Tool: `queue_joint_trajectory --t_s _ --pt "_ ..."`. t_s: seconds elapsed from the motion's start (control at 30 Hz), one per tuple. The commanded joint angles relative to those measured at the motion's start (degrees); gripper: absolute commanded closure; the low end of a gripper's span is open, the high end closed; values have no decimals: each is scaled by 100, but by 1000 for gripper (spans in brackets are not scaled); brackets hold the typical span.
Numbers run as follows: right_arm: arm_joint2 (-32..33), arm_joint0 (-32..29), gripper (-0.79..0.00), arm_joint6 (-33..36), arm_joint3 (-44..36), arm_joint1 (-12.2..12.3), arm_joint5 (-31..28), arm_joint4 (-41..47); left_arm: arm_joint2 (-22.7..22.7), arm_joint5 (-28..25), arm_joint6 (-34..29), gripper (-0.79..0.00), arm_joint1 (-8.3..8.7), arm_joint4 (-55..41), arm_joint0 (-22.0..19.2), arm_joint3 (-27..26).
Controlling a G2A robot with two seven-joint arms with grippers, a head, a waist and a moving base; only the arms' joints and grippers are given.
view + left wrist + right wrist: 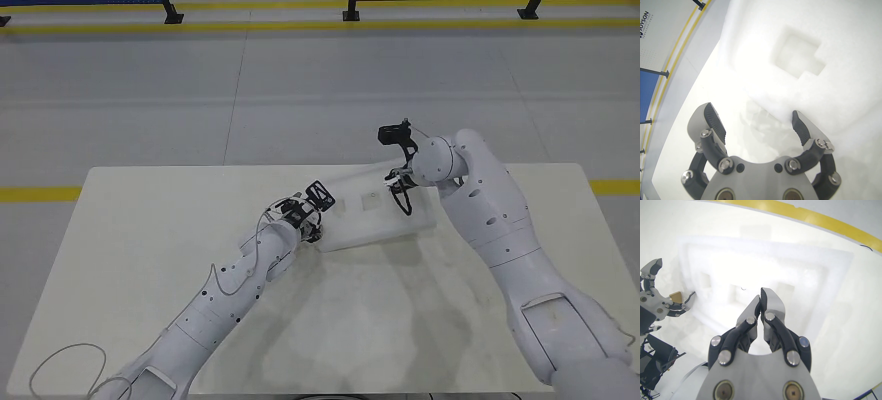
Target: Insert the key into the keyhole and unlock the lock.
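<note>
Foam tray (829,91) white, grainy, matt; table (696,106) smooth matt white; left gripper (756,121) brushed metal, pads (714,121) black ribbed rubber; lock (676,296) probably brass, satin

Bright light, foam block (838,98) glare-washed, faint shadows, bowed edges

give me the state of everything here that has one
left gripper: jaws open, gripping nothing
right gripper: jaws shut, tips touching
brass lock: by the left gripper, ungripped; locked or not, cannot tell
foam cutout: empty
</note>
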Motion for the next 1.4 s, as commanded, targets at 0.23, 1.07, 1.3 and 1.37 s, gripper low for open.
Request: queue_joint_trajectory --t_s 0.23,1.07,1.3,1.37 --pt "100 26 0 -9 -60 13 21 74 -38 -31 -1 -785 -28 22 -9 22" --pt "-211 293 0 403 218 -40 -93 -192 -196 -53 31 -785 -83 71 45 -108" --pt "-429 535 0 525 400 -117 -191 -290 -250 -74 51 -785 -87 103 92 -164" --pt "-477 585 0 582 444 -136 -221 -302 -261 -85 58 -785 -90 115 98 -171"
